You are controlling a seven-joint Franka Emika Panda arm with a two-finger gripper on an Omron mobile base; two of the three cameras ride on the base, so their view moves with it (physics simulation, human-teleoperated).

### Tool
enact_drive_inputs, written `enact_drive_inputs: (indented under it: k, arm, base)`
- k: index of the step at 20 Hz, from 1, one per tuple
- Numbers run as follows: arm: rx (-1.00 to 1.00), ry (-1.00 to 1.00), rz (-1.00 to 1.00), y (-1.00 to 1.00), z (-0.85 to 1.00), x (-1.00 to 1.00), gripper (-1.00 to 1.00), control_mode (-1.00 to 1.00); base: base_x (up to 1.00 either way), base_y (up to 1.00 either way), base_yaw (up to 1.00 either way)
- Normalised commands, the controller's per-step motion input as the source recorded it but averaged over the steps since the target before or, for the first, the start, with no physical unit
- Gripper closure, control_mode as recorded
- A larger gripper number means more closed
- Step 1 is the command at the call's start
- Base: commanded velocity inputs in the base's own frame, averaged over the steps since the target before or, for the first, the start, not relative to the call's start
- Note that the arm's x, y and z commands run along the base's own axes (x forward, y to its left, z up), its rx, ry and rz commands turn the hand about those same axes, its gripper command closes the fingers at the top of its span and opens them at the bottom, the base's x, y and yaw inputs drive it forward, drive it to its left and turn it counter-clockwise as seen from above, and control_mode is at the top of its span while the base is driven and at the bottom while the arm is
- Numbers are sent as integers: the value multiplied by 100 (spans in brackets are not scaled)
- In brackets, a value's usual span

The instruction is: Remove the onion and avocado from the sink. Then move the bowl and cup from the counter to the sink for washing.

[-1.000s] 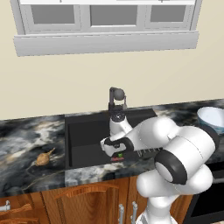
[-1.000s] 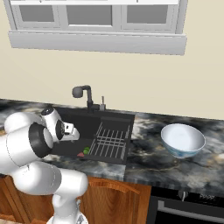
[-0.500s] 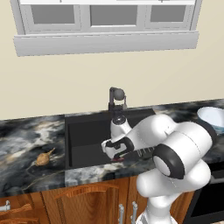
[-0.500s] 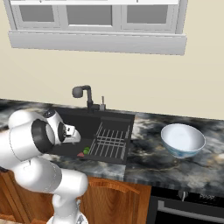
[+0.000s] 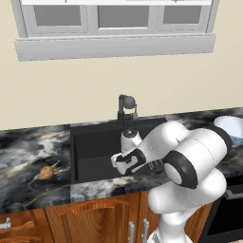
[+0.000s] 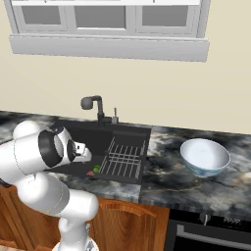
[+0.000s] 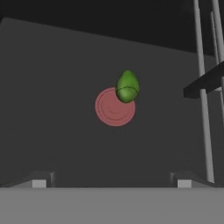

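The dark green avocado (image 7: 127, 86) lies on the floor of the black sink (image 5: 92, 142), touching the far edge of the round red drain (image 7: 115, 106). From the right base view the avocado (image 6: 97, 168) sits beside the wire rack (image 6: 122, 158). My gripper (image 7: 111, 181) hangs open above the sink floor, short of the avocado, with nothing between its fingertips (image 7: 41, 182). The tan onion (image 5: 46, 172) rests on the marbled counter (image 5: 28, 152) left of the sink. The white-blue bowl (image 6: 205, 156) stands on the counter to the right. The cup is out of view.
A dark faucet (image 5: 126, 108) rises behind the sink, close above my wrist. The wire rack's bars (image 7: 204, 87) run along the right of the hand view. Brown cabinet doors (image 5: 95, 218) sit under the counter, and a window sill runs above.
My hand has sunk a little lower into the sink and the elbow has shifted with it. The jaws stayed open. Onion, avocado and bowl have not moved.
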Motion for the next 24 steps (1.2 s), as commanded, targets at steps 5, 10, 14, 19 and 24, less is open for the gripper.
enact_drive_inputs:
  k: [5,10,14,19,24]
  arm:
    - [0,-2,0,-4,-11,0,-100,-100]
    - [0,-2,0,-4,-9,0,-100,-100]
    - [0,-1,0,-7,-7,0,-100,-100]
    - [0,-1,0,-7,-4,1,-100,-100]
    - [0,0,0,-8,-3,1,-100,-100]
  base:
    - [0,0,0]
    - [0,0,0]
    - [0,0,0]
    - [0,0,0]
    - [0,0,0]
